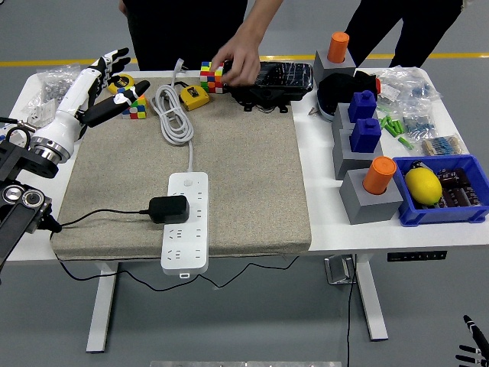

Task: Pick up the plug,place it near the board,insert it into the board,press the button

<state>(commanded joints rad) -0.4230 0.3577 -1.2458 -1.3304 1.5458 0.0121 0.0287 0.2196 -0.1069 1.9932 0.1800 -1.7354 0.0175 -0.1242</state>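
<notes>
Judging from the white power board [186,223] lying lengthwise on the mat, with the black plug [169,209] seated against its left side about midway along and the cord trailing off leftward, can count pick-up, placing and insertion as done. Leaves only the press, probably, on the round button [188,183] at the board's far end; cannot tell whether switched on. Finds the left hand [95,84] raised over the mat's far left corner, black fingers spread wide, grasping nothing, well apart from board and button alike. Catches only a dark sliver of the right hand [472,350] at the lower right corner, below table level; cannot tell open or closed. Beyond, shows a grey floor crossed by a yellow line [46,63]. Nearer, a white table [328,222] carrying a beige mat [252,153] over its left and middle. Along the far edge, a person's hand [237,63] resting on a black case [275,79], beside a coloured cube [209,76] and a coiled white cable [172,111]. To the right, grey blocks topped with orange cylinders [378,174] and a blue bin [458,210] holding a lemon [422,185].
</notes>
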